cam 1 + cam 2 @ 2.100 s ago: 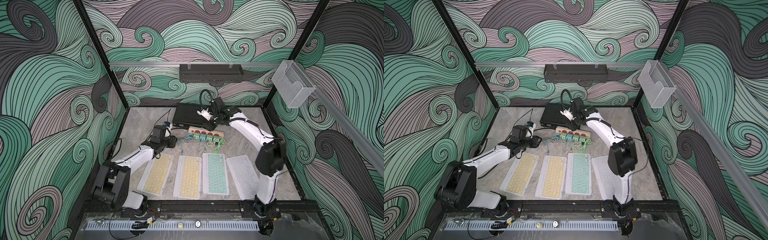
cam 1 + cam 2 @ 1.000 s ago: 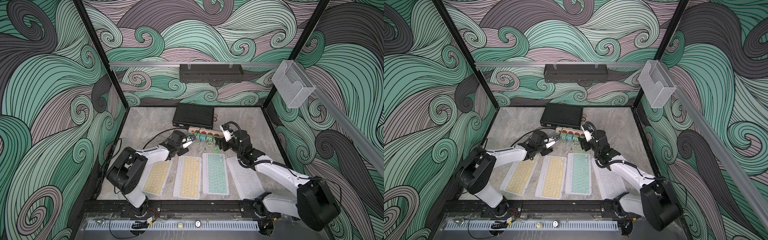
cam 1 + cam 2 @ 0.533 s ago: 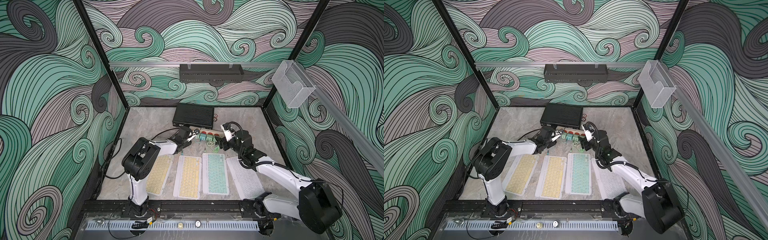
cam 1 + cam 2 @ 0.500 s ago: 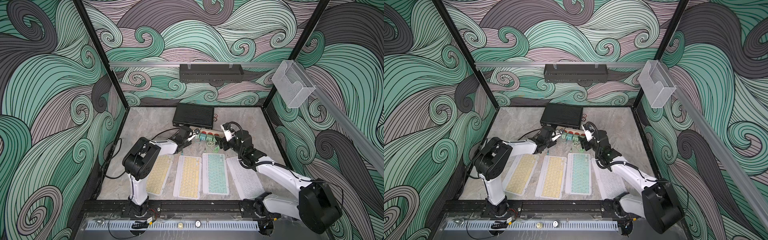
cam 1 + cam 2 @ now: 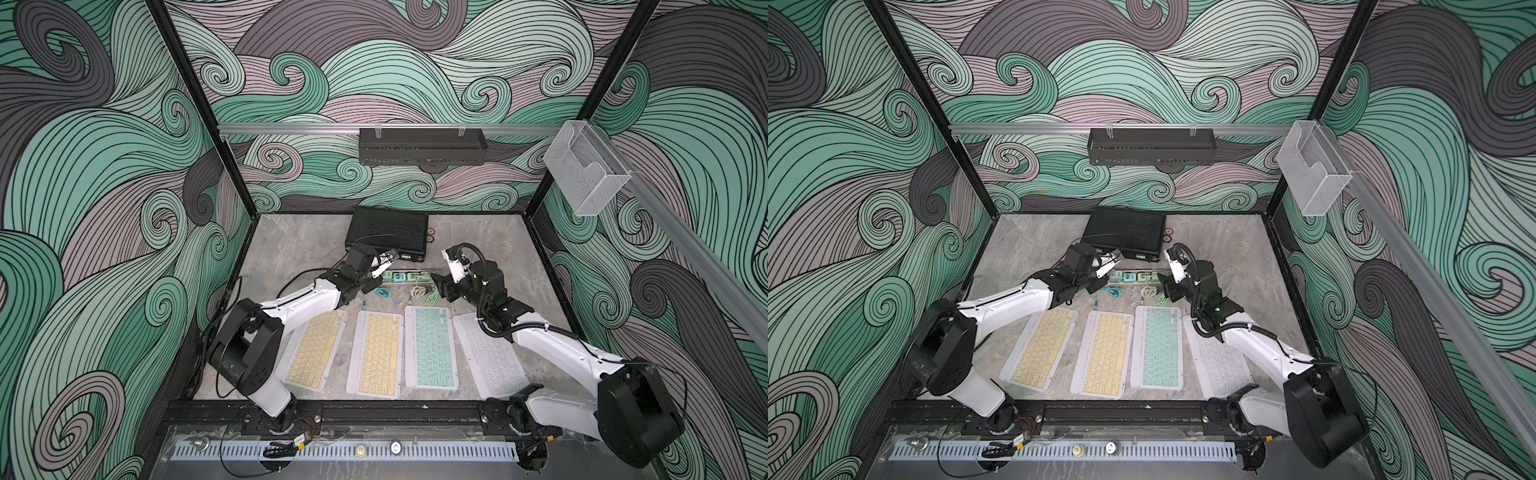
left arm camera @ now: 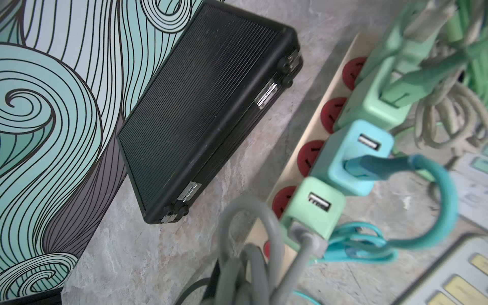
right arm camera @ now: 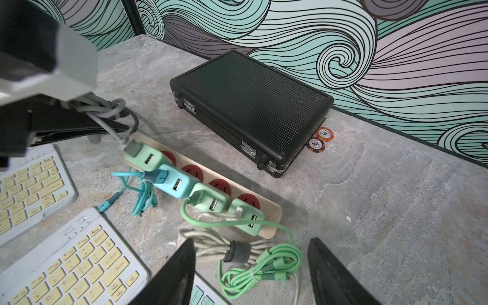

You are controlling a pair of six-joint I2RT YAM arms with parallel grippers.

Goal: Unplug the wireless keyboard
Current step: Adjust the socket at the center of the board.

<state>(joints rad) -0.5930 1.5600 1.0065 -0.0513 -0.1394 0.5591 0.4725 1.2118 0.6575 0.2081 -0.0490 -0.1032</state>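
The grey marbled tabletop point(image 5: 291, 249) sits inside wave-painted walls point(image 5: 415, 83). Nearest the front lie four keyboards side by side: the left yellow keyboard point(image 5: 313, 353), the second yellow keyboard point(image 5: 376, 353), the teal keyboard point(image 5: 430, 347) and the white keyboard point(image 5: 490, 357). Just beyond them my right gripper point(image 7: 250, 243) hangs with its jaws wide apart and nothing in them, over a coiled green cable point(image 7: 264, 272) and a beige cable point(image 7: 211, 237).

My left gripper point(image 5: 372, 286) is at the other end of the power strip point(image 7: 274, 214), right against the loops of the grey cable point(image 7: 104, 107). That cable's plug sits in the end green charger point(image 7: 148, 158). Whether my jaws actually pinch it I cannot tell.

A teal cable point(image 7: 142, 198) runs from the blue charger point(image 7: 177, 182), and its free end lies loose just beside the second yellow keyboard. Behind the strip sits a black case point(image 7: 250, 105), with two poker chips point(image 7: 315, 144) beside it.
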